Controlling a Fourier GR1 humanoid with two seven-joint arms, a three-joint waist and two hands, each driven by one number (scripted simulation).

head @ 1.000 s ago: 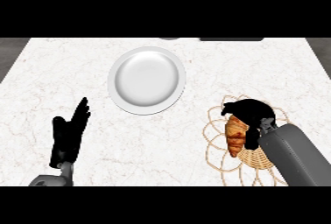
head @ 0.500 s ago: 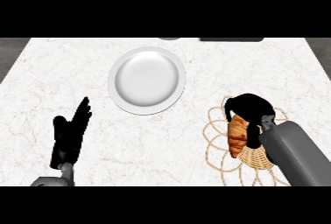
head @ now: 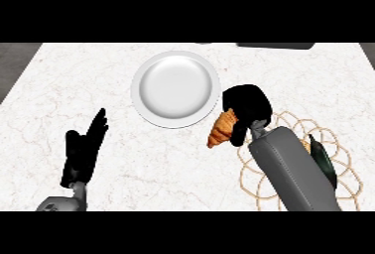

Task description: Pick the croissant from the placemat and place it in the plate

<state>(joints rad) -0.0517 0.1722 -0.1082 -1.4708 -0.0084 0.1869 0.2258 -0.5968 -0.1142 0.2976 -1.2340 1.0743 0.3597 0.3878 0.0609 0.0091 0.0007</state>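
Hanging from curled fingers, the croissant [head: 221,130] is held by the right hand [head: 247,105], left of the placemat [head: 348,171] and just beside the plate [head: 176,84], near its right rim. Its long axis is tilted, lower tip pointing near-left. The plate lies to that hand's left (a short leftward carry is judged enough). The left hand [head: 84,151] is seen open at lower left, over the table [head: 73,74].

The right robot hand [head: 245,106] hides part of the croissant [head: 219,132]; forearm [head: 293,173] overlaps placemat [head: 289,121].
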